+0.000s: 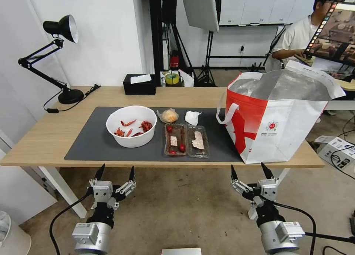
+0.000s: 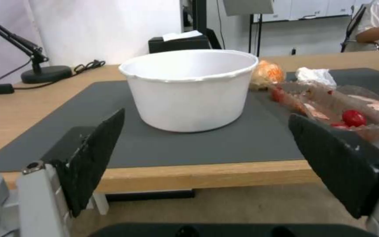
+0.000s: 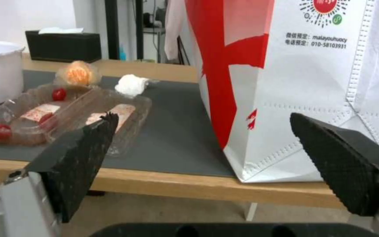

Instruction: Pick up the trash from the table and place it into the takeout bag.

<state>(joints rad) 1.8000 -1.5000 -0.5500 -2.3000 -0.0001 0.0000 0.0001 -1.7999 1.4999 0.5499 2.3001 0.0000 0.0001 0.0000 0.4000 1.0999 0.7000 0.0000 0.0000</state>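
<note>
Bright, even indoor light — shadows faint. Foil lining of the takeout bag [image 1: 281, 85] glares at upper right. Head view bows at the edges; wrist views are soft — near fingertips [image 2: 97, 154] blurred.

The desk [image 1: 48, 136] is seen from above and in front by the head camera; its near edge is viewed low and close by both wrist cameras, the plastic tray [image 2: 343, 105] being shared.

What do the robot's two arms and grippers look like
Both the left gripper and right gripper have two pointed black fingers with textured pads on silver-grey metal bodies. Black wrists join grey cylindrical arm segments, and black cables trail from each.
</note>
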